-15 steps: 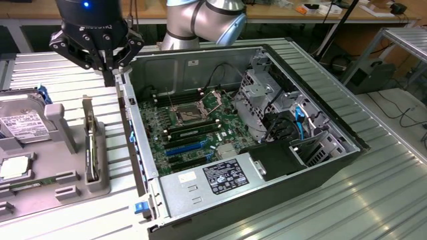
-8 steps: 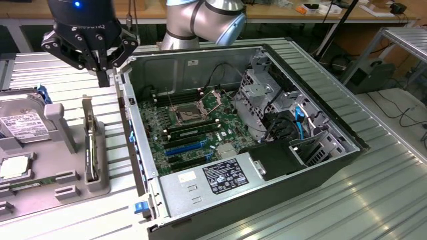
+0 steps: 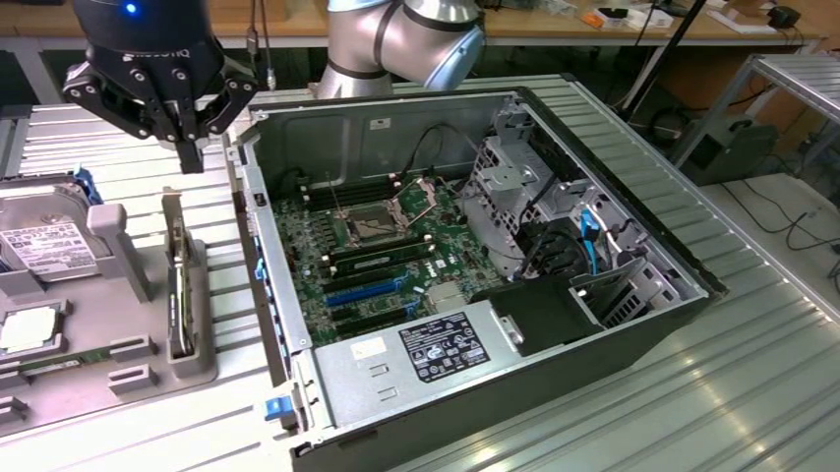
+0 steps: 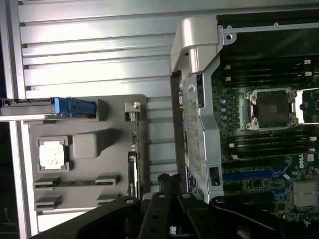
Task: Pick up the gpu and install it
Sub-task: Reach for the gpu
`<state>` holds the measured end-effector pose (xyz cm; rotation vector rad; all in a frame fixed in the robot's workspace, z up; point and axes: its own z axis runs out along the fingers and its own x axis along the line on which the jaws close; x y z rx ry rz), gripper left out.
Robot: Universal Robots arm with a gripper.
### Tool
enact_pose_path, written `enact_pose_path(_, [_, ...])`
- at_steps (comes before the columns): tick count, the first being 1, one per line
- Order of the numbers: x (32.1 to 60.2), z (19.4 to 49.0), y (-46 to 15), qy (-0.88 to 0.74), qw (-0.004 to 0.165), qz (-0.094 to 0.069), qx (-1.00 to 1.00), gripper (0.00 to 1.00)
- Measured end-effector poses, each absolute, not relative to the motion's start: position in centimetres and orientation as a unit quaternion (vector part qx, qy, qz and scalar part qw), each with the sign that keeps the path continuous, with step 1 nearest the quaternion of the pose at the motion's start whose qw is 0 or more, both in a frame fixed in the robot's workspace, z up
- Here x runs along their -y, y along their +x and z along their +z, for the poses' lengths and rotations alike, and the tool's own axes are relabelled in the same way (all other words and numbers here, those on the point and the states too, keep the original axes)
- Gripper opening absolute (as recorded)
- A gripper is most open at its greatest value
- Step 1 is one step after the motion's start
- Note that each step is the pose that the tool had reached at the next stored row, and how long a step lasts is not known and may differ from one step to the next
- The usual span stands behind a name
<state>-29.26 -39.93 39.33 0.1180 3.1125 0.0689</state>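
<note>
1. You see the gripper (image 3: 193,155) at the exterior view's upper left. Its fingers point down and are pressed together, with nothing between them.
2. The gpu (image 3: 177,285) stands on its long edge in a slot of the grey holder tray (image 3: 157,385), to the exterior view's left of the computer case (image 3: 525,354). It is in the tray and not yet in the case.
3. The pale metal bracket (image 3: 171,221) of the card rises at the end that is nearer to the gripper. The fingertips hang above this end and near it, but they do not touch the card.
4. In the wrist view, the gripper (image 4: 170,185) is over the gap between the thin edge of the gpu (image 4: 133,169) and the outer wall of the case (image 4: 199,124).
5. On the same tray you find a hard drive (image 3: 39,241) with a white label and a square processor chip (image 3: 30,329). Both are apart from the gpu, on the side away from the case.
6. The case lies open on its side on the ribbed metal table (image 3: 735,393). Inside it you see the green motherboard (image 3: 381,246) with its processor socket (image 3: 372,224) and the blue slots (image 3: 361,292) below the socket.
</note>
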Motion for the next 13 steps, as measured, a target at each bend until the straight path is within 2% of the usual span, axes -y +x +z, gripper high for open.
enact_pose_path(13, [40.0, 39.3, -30.9, 0.038, 0.013, 0.022, -0.999, 0.1])
